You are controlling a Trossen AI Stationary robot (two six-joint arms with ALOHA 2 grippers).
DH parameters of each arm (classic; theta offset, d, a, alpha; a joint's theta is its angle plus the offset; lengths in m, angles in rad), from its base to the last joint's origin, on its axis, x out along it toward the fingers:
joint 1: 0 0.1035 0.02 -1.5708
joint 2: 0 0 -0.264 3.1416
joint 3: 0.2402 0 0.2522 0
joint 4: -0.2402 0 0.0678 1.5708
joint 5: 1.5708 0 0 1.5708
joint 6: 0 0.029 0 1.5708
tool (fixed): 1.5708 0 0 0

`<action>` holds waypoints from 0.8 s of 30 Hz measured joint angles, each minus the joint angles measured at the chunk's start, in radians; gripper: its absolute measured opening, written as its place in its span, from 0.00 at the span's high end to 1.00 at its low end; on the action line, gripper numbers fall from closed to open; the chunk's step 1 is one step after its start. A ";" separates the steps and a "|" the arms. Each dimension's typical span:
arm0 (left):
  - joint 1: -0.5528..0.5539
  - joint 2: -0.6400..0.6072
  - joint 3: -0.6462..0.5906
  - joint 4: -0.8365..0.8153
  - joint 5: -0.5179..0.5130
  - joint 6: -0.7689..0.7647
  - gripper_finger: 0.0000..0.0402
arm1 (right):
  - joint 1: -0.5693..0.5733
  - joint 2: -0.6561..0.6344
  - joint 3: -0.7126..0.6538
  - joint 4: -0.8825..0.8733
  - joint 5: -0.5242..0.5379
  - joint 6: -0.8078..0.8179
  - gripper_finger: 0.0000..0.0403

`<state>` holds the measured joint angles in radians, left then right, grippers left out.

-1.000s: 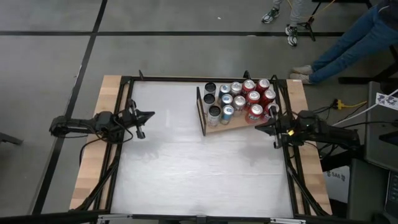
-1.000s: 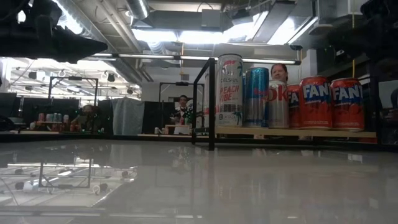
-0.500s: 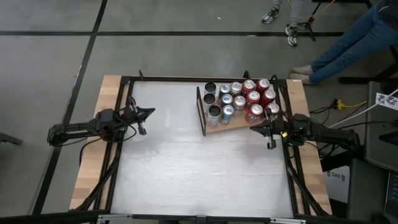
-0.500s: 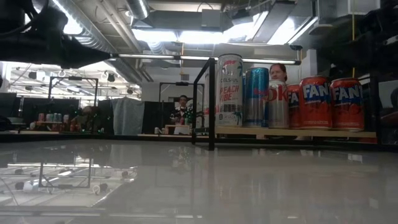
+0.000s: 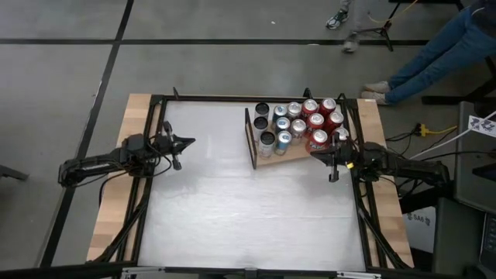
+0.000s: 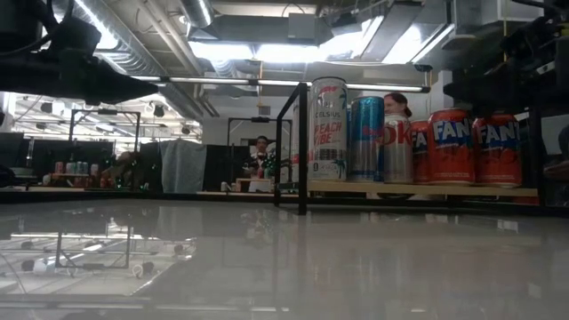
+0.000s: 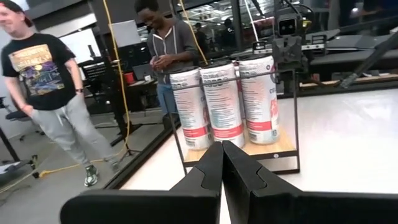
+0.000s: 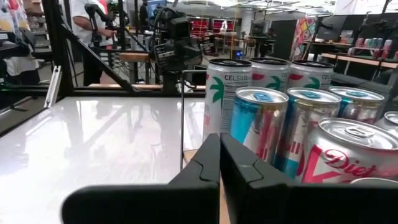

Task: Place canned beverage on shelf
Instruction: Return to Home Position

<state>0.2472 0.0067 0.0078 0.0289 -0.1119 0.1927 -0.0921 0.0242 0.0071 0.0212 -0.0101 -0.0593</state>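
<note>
The wooden shelf is standing near the far right corner of the white table, its black upright frame facing the table's middle. It is carrying a full load of cans: three tall Celsius cans lining the frame end, blue cans and a Diet Coke can sitting behind them, and Fanta cans filling the end nearest the right edge. The right gripper is hovering just beside the shelf's near edge, by the right-hand cans, its fingers pressing together on nothing. The left gripper is waiting by the table's left edge, well apart from the shelf, its fingers likewise pinching together and pointing at the frame end.
</note>
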 joint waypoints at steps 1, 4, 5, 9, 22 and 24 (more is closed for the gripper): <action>0.002 0.000 0.000 -0.002 0.008 0.001 1.00 | 0.000 0.000 0.000 0.000 0.000 0.000 1.00; 0.008 0.000 0.000 -0.006 0.029 0.001 1.00 | 0.000 0.000 0.000 0.000 0.000 0.000 1.00; 0.009 0.000 0.000 -0.007 0.035 0.001 1.00 | 0.000 0.000 0.000 -0.001 0.000 0.001 1.00; 0.009 0.000 0.000 -0.013 0.072 0.001 1.00 | 0.000 0.000 0.000 -0.002 0.000 0.001 1.00; 0.008 0.000 0.000 -0.016 0.090 -0.060 1.00 | 0.000 0.000 0.000 -0.003 0.000 0.002 1.00; 0.008 0.000 0.000 -0.016 0.089 -0.059 1.00 | 0.000 0.000 0.000 -0.003 0.000 0.002 1.00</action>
<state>0.2554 0.0071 0.0078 0.0124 -0.0230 0.1333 -0.0921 0.0242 0.0071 0.0177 -0.0104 -0.0578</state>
